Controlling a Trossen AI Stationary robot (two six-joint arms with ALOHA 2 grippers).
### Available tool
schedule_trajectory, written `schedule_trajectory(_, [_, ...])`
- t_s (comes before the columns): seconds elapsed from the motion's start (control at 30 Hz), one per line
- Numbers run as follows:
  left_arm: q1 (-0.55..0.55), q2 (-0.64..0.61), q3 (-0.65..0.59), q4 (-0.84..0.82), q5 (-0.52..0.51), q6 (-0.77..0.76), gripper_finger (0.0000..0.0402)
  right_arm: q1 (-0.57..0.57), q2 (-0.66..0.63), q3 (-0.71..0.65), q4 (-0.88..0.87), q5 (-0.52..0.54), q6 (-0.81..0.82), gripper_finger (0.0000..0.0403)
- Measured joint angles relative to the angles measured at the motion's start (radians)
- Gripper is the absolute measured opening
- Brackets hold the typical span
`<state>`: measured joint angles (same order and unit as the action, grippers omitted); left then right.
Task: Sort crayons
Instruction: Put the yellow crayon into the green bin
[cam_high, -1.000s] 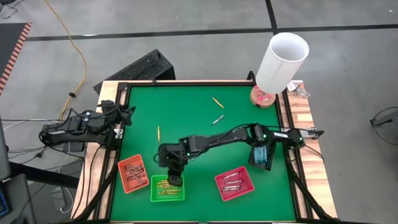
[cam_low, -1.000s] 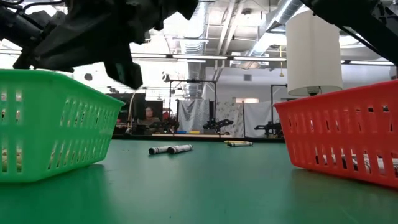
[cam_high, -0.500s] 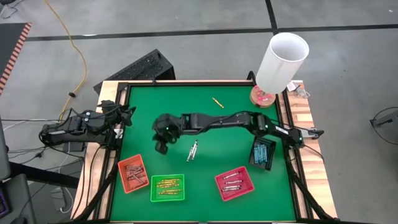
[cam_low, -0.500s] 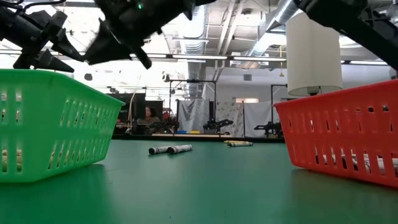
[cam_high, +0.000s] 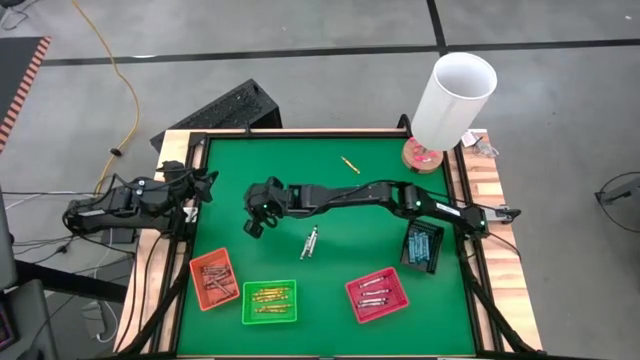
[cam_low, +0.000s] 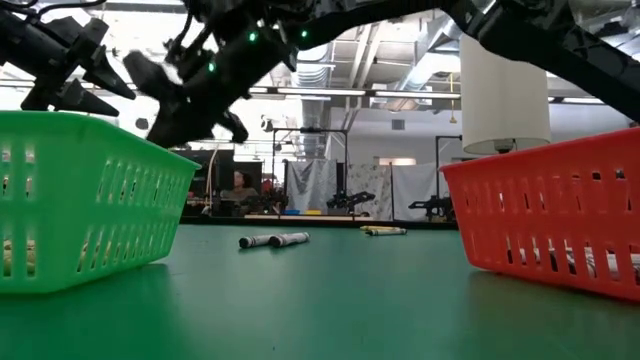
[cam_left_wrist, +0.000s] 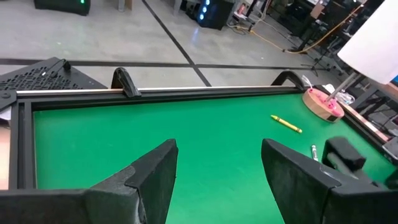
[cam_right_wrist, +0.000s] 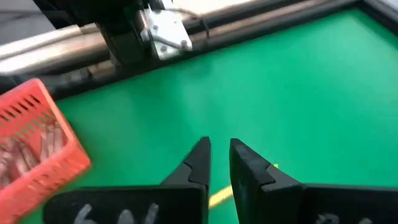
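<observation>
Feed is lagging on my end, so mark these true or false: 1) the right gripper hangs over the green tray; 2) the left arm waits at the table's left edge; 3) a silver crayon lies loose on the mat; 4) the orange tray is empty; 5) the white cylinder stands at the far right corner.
1) False. The right gripper is above bare mat, up-table from the green tray.
2) True. The left gripper sits at the left edge, fingers open.
3) True. A silver crayon lies mid-mat; a yellow crayon lies farther back.
4) False. The orange tray holds reddish-brown crayons.
5) True. The white cylinder stands there.
</observation>
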<state>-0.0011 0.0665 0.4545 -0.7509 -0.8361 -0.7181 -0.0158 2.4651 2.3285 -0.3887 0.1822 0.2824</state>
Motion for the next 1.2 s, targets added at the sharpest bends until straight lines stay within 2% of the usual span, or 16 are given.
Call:
schedule_trajectory(0.23, [0.000, 0.000, 0.000, 0.000, -0.004, 0.000, 0.0223, -0.007, 0.032, 0.005, 0.033, 0.006, 0.011, 0.0056])
schedule_trajectory(0.47, [0.000, 0.000, 0.000, 0.000, -0.013, -0.001, 0.0223, -0.002, 0.059, 0.006, 0.012, 0.180, 0.039, 0.0065])
schedule_trajectory(0.6, [0.000, 0.000, 0.000, -0.001, -0.014, -0.002, 0.0223, 0.000, 0.075, 0.002, 0.011, 0.185, 0.074, 0.0093])
schedule_trajectory(0.9, [0.000, 0.000, 0.000, 0.000, -0.015, -0.003, 0.0223, 0.003, 0.095, 0.003, 0.001, 0.185, 0.121, 0.0189])
schedule_trajectory(1.0, [0.000, 0.000, 0.000, 0.000, -0.015, -0.004, 0.0223, 0.006, 0.110, 0.006, 0.007, 0.185, 0.136, 0.0199])
schedule_trajectory(1.2, [0.000, 0.000, 0.000, 0.000, -0.014, -0.005, 0.0223, 0.015, 0.147, 0.001, -0.004, 0.184, 0.138, 0.0195])
